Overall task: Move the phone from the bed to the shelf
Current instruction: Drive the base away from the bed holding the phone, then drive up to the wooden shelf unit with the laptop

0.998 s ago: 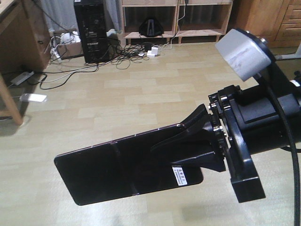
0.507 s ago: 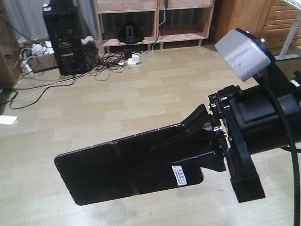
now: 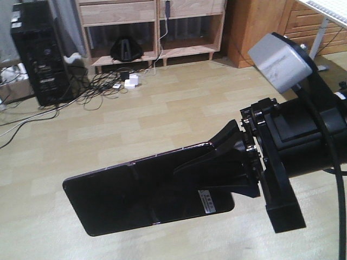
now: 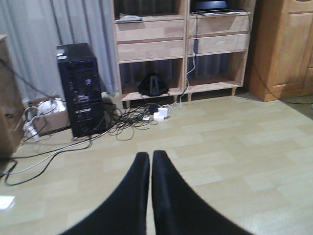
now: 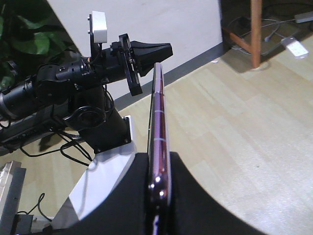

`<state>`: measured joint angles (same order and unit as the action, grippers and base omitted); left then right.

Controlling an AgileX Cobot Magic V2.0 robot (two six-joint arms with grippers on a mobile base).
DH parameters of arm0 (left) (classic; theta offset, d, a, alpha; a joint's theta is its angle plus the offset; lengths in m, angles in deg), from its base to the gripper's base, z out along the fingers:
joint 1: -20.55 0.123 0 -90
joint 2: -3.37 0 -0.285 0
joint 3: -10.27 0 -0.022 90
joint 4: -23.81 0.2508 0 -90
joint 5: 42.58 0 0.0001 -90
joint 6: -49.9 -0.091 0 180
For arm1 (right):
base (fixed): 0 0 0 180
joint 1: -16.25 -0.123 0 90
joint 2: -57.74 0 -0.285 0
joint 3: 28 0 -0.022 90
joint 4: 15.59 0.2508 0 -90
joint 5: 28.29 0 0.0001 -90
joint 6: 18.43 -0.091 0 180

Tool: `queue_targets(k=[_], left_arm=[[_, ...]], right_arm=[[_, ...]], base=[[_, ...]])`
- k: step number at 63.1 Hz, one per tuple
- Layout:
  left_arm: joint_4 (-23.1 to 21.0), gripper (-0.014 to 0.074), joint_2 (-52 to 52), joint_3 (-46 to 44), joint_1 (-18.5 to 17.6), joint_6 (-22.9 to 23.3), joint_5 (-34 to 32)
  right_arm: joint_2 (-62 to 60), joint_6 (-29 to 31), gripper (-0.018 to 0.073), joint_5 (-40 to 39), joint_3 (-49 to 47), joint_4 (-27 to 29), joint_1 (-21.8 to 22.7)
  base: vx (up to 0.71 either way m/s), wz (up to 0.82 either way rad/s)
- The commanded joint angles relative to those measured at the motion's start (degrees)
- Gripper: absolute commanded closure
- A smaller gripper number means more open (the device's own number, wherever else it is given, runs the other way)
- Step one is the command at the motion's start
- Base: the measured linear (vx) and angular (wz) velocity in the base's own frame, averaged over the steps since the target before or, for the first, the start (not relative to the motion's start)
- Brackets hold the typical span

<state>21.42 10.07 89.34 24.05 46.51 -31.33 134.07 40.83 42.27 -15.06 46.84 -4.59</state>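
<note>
In the front view, the phone (image 3: 108, 200) hung over the floor (image 3: 162, 108), jutting toward 8 o'clock from the right gripper (image 3: 217, 170), which was clamped on its sticker (image 3: 206, 201) end. Thin, stiff and glossy, it looked light but slippery and breakable, so a hold short of the crease (image 3: 142, 194) seemed wisest. The shelf (image 3: 116, 13) stood at 11 o'clock, well apart.

In the left wrist view, the left gripper (image 4: 150, 164) had its fingers pressed together, holding nothing.

In the right wrist view, the phone showed edge-on, pinched at 6 o'clock between dark pads (image 5: 195, 205). How deep the bite went was hard to tell.

Dim, even light and grainy frames; the left gripper (image 4: 150, 155) blurs up close, and the phone (image 5: 157, 107) glints inside the right gripper (image 5: 159, 160).
</note>
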Motion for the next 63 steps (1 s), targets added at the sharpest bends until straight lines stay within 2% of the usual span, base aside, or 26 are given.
queue_targets(k=[1, 63], left_arm=[[-0.5, 0.0595, -0.5, 0.4, 0.0, 0.0, -4.0], [-0.5, 0.0595, -0.5, 0.4, 0.0, 0.0, -4.0]], right_arm=[[-1.4, 0.1, 0.0561, 3.1, -1.6, 5.4, 0.0], [-1.4, 0.1, 0.0561, 3.1, -1.6, 5.4, 0.0]], base=[[0.37, -0.18], [0.35, -0.24]])
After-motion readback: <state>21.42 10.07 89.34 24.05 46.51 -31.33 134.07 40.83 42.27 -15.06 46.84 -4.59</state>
